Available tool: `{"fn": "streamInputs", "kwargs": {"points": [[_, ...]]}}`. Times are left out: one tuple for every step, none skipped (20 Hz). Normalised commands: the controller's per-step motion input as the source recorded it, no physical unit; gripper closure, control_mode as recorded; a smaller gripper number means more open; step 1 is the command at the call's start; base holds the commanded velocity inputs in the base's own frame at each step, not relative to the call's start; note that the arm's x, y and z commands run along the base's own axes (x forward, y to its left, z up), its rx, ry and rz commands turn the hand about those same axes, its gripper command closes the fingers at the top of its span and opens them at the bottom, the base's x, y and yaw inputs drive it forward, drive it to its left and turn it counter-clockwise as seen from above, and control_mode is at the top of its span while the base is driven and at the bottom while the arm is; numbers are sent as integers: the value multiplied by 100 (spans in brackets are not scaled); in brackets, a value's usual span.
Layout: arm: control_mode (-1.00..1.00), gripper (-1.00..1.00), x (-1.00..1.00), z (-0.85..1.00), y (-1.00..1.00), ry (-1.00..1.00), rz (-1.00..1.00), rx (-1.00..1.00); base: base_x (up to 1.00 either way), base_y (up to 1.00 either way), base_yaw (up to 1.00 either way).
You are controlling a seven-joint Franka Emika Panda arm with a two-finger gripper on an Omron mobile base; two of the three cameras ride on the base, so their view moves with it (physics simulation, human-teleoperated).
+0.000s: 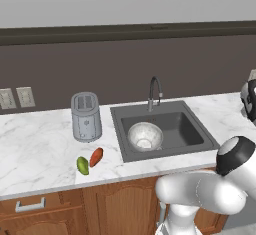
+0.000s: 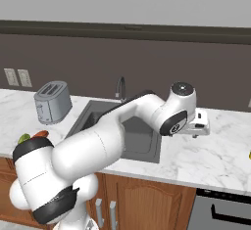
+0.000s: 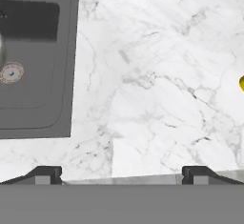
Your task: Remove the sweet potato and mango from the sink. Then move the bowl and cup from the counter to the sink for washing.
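Observation:
The mottled whitish bowl sits inside the dark grey sink, below the curved faucet. On the marble counter left of the sink lie the orange-red sweet potato and the green mango, side by side near the front edge. A sliver of the yellow cup shows at the right edge of the hand view, and the cup also peeks in at the far right on the counter. My gripper hangs open and empty over bare counter right of the sink, pointing down.
A grey toaster stands left of the sink by the back wall. Wall outlets sit further left. Wooden cabinet fronts run under the counter, with a dark appliance front at the lower right.

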Motion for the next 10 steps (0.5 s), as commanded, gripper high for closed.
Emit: {"fn": "streamInputs", "kwargs": {"points": [[-100, -100, 0, 4, -22, 9, 0, -12, 0, 0, 0], [-100, -100, 0, 5, -19, 12, 0, -13, 0, 0, 0], [-100, -100, 0, 7, -19, 13, 0, -14, 0, 0, 0], [-100, -100, 2, 7, -19, 15, 0, -14, 0, 0, 0], [-100, -100, 1, 7, -21, 14, 0, -14, 0, 0, 0], [-100, -100, 1, 6, -24, 11, 0, -12, 0, 0, 0], [-100, -100, 0, 5, -26, 10, 0, -9, 0, 0, 0], [-100, -100, 0, 5, -28, 11, 0, -6, 0, 0, 0], [-100, -100, 0, 5, -28, 11, 0, -4, 0, 0, 0], [-100, -100, 1, 7, -25, 10, 0, -2, 0, 0, 0]]}}
